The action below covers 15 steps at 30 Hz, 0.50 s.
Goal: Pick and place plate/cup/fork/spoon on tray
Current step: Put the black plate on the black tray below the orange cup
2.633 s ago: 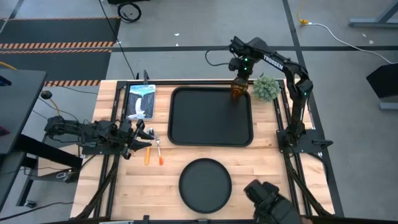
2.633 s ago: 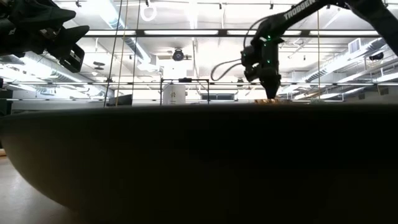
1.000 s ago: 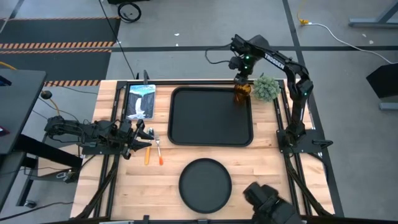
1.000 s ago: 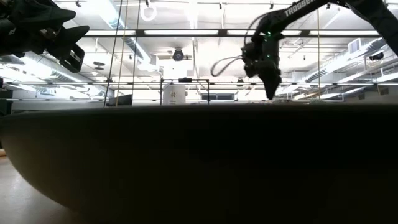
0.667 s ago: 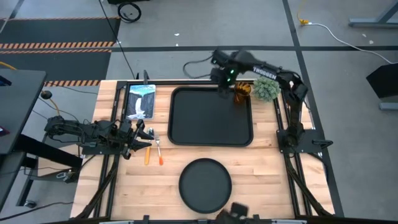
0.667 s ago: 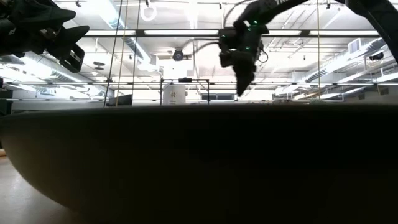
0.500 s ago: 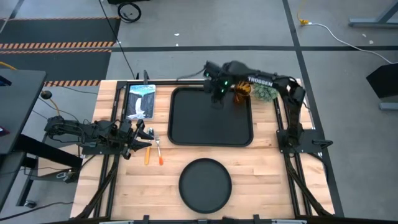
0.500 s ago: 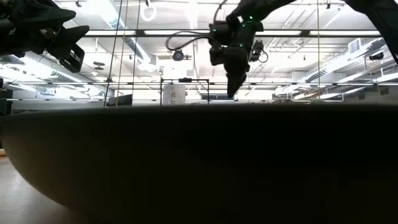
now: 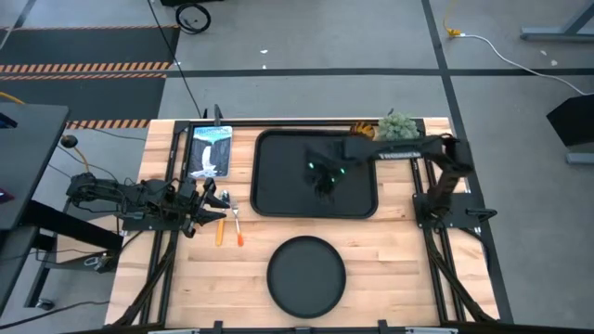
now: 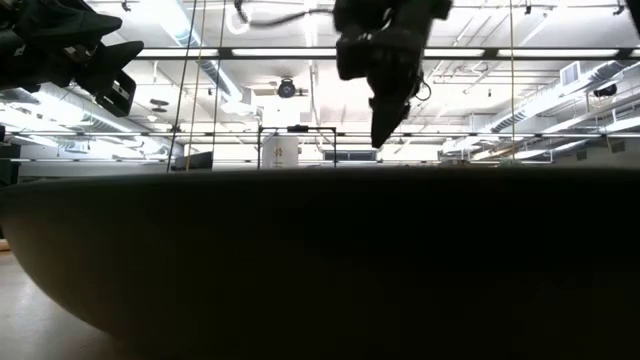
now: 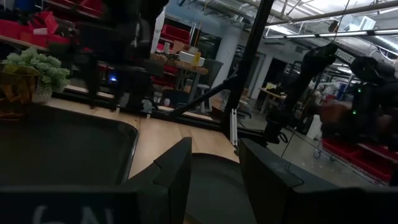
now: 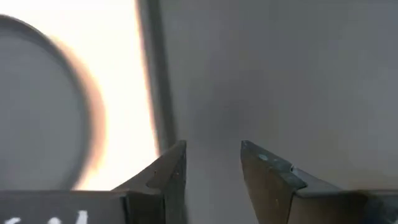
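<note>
From above, the black rectangular tray [image 9: 316, 173] sits at the table's middle, and the right gripper [image 9: 324, 183] hangs over its centre holding nothing. The amber cup [image 9: 361, 131] stands at the tray's far right corner, beside a green plant [image 9: 397, 126]. The round black plate [image 9: 306, 276] lies on the wood nearer the front edge. The fork [image 9: 237, 225] and spoon [image 9: 219, 228] lie left of the tray, by the parked left gripper [image 9: 215, 206]. The table-level view shows the right gripper [image 10: 382, 135] pointing down. Each wrist view shows its own fingers [image 11: 176, 171] [image 12: 173, 168] parted and empty; the right one looks down at the tray [image 12: 280, 74] and plate [image 12: 37, 106].
</note>
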{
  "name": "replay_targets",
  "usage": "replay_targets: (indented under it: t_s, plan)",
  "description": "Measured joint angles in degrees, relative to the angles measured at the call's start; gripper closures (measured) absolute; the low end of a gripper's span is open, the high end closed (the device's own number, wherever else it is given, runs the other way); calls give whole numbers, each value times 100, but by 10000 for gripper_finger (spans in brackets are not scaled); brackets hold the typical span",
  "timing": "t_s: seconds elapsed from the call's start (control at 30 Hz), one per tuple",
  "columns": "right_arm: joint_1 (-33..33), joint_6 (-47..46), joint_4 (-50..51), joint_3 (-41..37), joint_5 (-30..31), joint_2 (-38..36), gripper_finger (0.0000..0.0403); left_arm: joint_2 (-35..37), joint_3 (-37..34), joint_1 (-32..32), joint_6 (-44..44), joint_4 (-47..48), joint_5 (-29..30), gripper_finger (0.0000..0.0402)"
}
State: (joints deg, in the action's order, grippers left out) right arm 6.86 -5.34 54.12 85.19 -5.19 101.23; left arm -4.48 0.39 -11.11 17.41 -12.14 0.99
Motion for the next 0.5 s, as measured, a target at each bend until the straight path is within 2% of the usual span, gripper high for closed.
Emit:
replay_targets:
  t_s: [0.27,0.5]
  plan:
    - [-1035,-1938,-1847,-1770,589,-1146,245,0,0,0,0,0,0,260]
    - [-1916,-2992,-2997,-2667,1346,-1656,245,-1,1,2,-1,0,-1,260]
